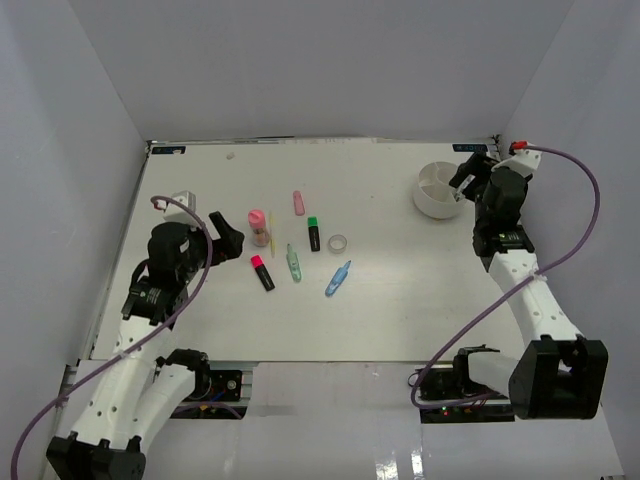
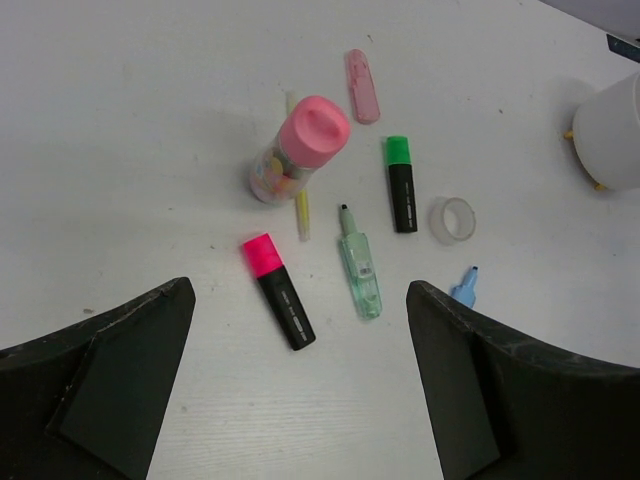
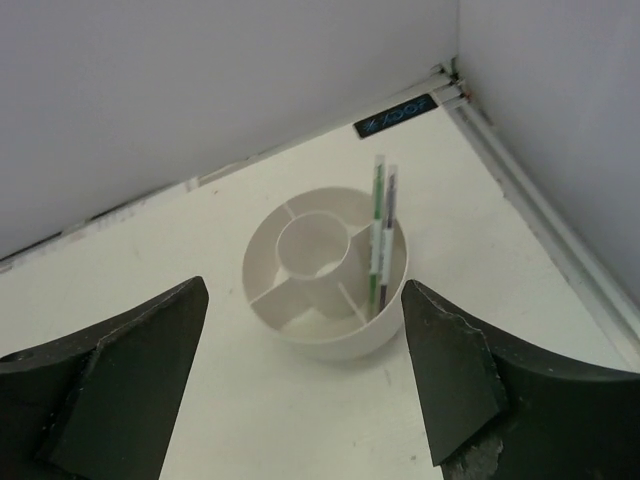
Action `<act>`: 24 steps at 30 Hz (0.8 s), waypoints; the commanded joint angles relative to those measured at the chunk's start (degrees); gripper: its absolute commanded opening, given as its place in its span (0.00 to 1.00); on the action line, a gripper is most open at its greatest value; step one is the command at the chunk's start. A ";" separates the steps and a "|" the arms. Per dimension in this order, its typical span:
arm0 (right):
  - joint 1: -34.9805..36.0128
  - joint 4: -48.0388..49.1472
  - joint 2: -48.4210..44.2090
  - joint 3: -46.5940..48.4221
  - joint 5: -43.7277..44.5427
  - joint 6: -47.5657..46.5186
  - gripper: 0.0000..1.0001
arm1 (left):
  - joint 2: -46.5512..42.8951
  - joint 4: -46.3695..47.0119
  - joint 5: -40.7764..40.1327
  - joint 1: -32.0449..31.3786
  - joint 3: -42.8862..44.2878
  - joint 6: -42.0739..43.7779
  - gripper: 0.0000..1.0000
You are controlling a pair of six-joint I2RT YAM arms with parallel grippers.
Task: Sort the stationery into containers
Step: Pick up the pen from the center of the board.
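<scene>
The right claw (image 3: 302, 287) hangs wide and empty by the low round white divided tub (image 3: 340, 346) at the far right of the white counter (image 1: 400, 300). Two thin pens (image 3: 378, 235) stand in its right compartment. The left claw (image 2: 300, 288), equally wide, hovers near the black pink-capped highlighter (image 2: 283, 300) left of centre.

The top view looks down from high behind the near edge over the whole table (image 1: 400, 320). The left wrist view looks closely down at its middle; the right wrist view faces the far right corner. All three share the white tub (image 3: 340, 345).
</scene>
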 commanded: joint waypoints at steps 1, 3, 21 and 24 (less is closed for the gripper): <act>-0.24 -12.53 -5.02 -2.79 -11.34 4.17 0.85 | 6.10 -4.46 4.15 0.27 9.21 -1.04 0.98; -0.24 -15.52 -8.27 -5.51 -13.65 3.99 0.86 | 12.43 -7.90 5.73 0.19 14.73 -1.22 0.98; 1.34 -10.08 -20.06 -22.31 -19.02 3.29 0.84 | 26.25 13.35 -14.82 -17.83 1.24 -16.78 0.73; 2.31 -10.00 -20.32 -22.75 -18.40 3.03 0.84 | 29.14 19.06 -16.93 -18.01 -1.49 -15.55 0.73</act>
